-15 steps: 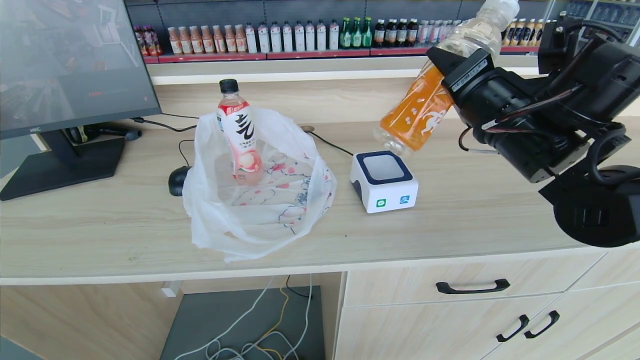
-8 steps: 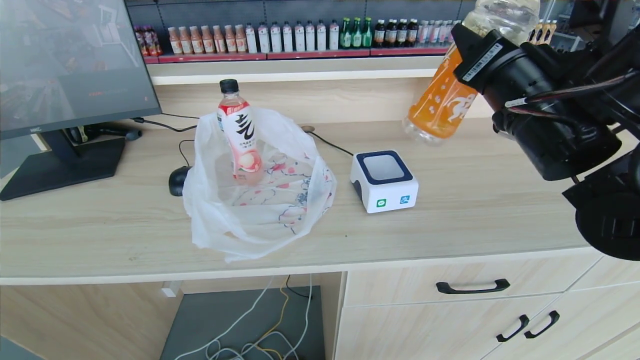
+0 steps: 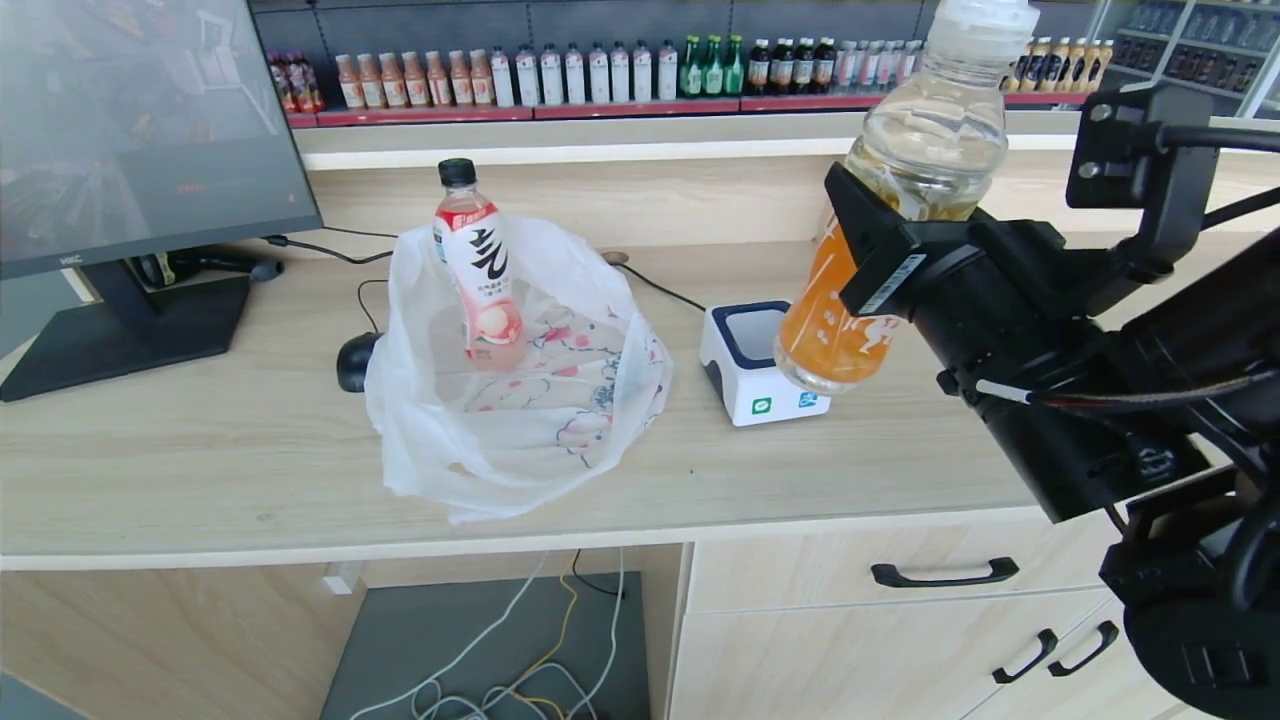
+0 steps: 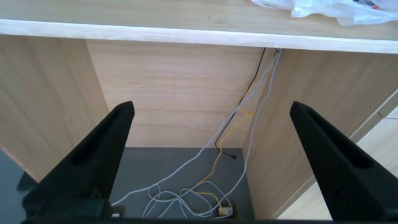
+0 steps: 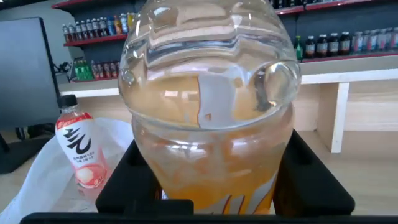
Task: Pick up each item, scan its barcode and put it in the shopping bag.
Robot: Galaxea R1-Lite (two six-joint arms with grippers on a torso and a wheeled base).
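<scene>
From my station the biggest thing is the pale wood-grain checkout counter (image 3: 950, 440), with a dark flat monitor (image 3: 140, 120) at its left end. On the counter's middle sits the white translucent plastic shopping bag with a floral print (image 3: 520, 410), its mouth open. A pink-labelled peach drink bottle with a black cap (image 3: 480, 280) stands upright inside it. The right gripper (image 3: 900, 240) is clamped around the waist of the clear plastic bottle of orange drink (image 3: 835, 330). It holds the bottle almost upright, cap uppermost and base tipped slightly towards the bag. The base hangs clear of the counter, over the right side of the white square barcode scanner with a dark blue rim (image 3: 745, 385), which stands just beside the bag. A black mouse (image 3: 355, 362) touches the bag's far-left side. The left gripper (image 4: 211, 109) hangs below the counter edge, fingers spread wide with nothing between them, above loose cables (image 4: 205, 186) on the floor.
</scene>
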